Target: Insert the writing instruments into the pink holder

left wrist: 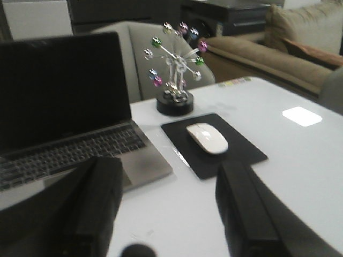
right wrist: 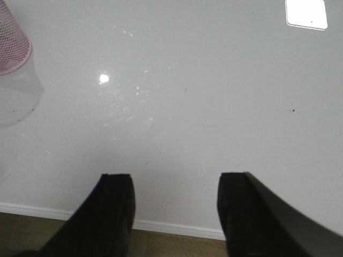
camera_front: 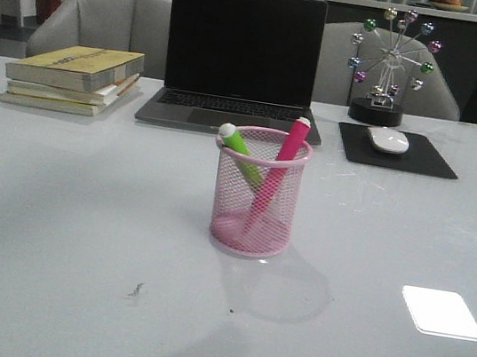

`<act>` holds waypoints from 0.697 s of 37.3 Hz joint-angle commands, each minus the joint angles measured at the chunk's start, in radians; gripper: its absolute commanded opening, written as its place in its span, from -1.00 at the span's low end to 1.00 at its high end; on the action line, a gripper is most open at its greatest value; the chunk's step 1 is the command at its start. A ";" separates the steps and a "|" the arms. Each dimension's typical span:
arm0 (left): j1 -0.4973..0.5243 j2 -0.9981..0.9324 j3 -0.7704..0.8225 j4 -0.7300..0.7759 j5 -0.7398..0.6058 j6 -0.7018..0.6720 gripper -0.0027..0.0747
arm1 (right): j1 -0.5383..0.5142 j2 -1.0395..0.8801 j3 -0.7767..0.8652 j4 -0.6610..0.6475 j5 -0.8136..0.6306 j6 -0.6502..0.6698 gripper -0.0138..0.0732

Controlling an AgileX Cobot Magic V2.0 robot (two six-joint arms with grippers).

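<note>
The pink holder [camera_front: 258, 198] stands upright at the table's middle. A green marker [camera_front: 241, 149] leans to its left rim and a hot pink marker [camera_front: 283, 158] to its right rim, both inside it with whitish caps up. A corner of the pink holder [right wrist: 12, 43] shows in the right wrist view. My left gripper [left wrist: 170, 176] is open over the table near the laptop, nothing between its fingers. My right gripper [right wrist: 176, 184] is open above the table's near edge, empty. Part of an arm appears as a dark blur at the top of the front view.
A laptop [camera_front: 238, 62] stands behind the holder. Stacked books [camera_front: 72, 77] lie at the back left. A white mouse [camera_front: 388, 140] on a black pad [camera_front: 397, 152] and a ball ornament [camera_front: 389, 62] sit at the back right. The table edge [right wrist: 177, 229] runs under my right gripper.
</note>
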 commanded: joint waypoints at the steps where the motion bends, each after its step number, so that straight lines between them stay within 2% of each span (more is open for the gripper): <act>1: 0.067 -0.139 -0.029 0.011 -0.024 0.014 0.20 | -0.006 0.001 -0.026 -0.005 -0.061 -0.001 0.39; 7: 0.215 -0.326 -0.029 0.015 0.179 0.129 0.20 | -0.006 0.001 -0.026 -0.005 -0.080 -0.001 0.39; 12: 0.337 -0.455 -0.002 0.019 0.313 0.138 0.20 | -0.006 0.001 -0.026 -0.005 -0.103 -0.001 0.39; 16: 0.418 -0.544 0.055 0.019 0.363 0.138 0.20 | -0.006 0.001 -0.026 -0.005 -0.115 -0.001 0.39; 26: 0.608 -0.894 0.351 0.014 0.427 0.138 0.20 | -0.006 0.001 -0.026 -0.005 -0.119 -0.001 0.39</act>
